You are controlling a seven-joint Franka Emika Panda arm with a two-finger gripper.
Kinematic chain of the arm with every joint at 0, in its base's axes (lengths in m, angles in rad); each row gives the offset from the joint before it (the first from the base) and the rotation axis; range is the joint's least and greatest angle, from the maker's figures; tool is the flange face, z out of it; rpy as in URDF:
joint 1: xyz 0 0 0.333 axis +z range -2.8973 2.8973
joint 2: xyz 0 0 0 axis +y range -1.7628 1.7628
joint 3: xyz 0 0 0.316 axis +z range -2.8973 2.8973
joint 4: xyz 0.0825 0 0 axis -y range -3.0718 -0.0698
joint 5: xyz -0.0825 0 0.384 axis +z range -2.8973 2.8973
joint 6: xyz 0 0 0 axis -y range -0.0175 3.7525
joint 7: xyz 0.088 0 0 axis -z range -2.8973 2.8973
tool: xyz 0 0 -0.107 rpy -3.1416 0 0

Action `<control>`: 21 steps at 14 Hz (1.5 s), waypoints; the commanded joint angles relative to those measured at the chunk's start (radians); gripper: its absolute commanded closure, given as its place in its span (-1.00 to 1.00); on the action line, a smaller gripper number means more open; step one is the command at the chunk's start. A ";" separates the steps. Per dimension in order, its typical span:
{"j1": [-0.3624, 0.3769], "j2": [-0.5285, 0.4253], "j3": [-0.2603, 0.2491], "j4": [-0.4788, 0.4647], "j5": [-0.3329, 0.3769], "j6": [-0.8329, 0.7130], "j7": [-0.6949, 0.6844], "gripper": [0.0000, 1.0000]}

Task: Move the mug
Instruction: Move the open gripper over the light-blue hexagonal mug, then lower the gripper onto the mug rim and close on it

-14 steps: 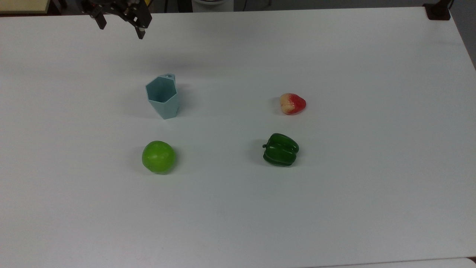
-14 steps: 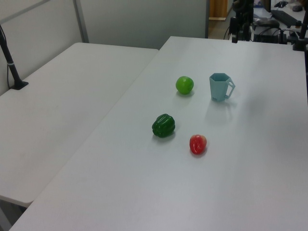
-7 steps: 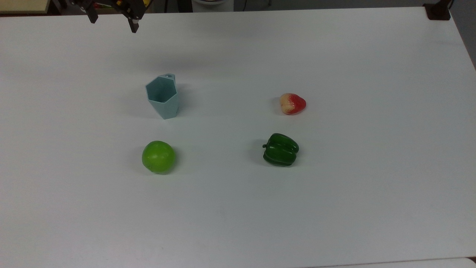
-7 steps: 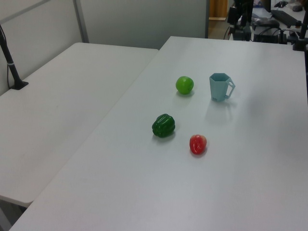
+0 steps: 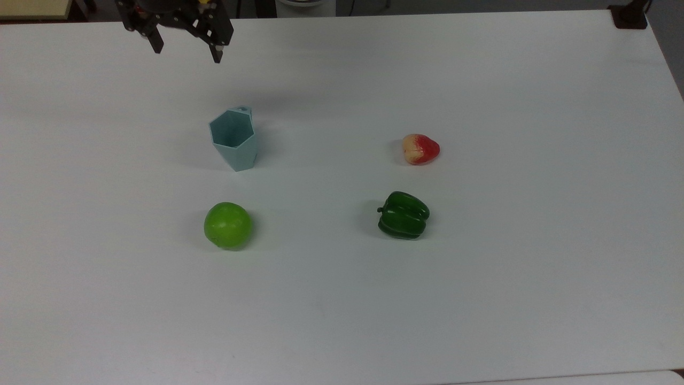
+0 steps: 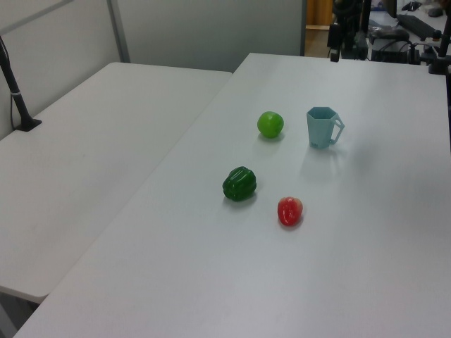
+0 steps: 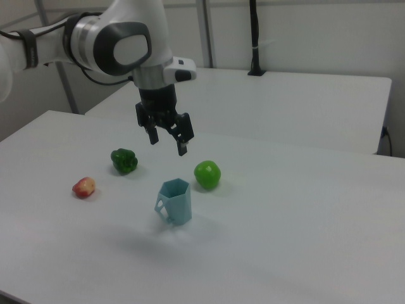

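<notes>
A: How far along is the task?

B: Not begun, I judge. The mug (image 5: 233,138) stands upright on the white desk (image 5: 481,299), beyond the apple (image 5: 227,225). Farther back, the claw (image 5: 186,49) hangs above the desk, open and empty, apart from the mug.

A: Any writing?

B: No labels or brands can be read.

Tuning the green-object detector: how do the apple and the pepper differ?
The apple is bright lime green, the pepper dark green. The apple is a smooth ball; the pepper is lobed with a stem stub. In the top view the apple lies directly below the mug, the pepper below the red fruit. Both rest untouched on the table.
</notes>
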 commanded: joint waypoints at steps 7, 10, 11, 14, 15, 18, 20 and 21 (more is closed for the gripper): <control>0.065 0.038 -0.005 -0.070 0.017 -0.024 -0.034 -0.97; 0.056 0.011 -0.008 -0.130 0.015 -0.021 0.013 -0.98; 0.065 0.011 -0.008 -0.163 0.008 -0.013 0.014 -0.97; 0.070 0.010 -0.009 -0.226 0.002 0.042 0.019 -0.93; 0.068 0.011 -0.008 -0.234 0.003 0.065 0.021 -0.87; 0.071 0.021 -0.009 -0.309 -0.006 0.168 0.021 -0.75; 0.076 0.028 -0.009 -0.320 -0.014 0.192 0.022 -0.71; 0.076 0.031 -0.009 -0.322 -0.015 0.196 0.021 -0.67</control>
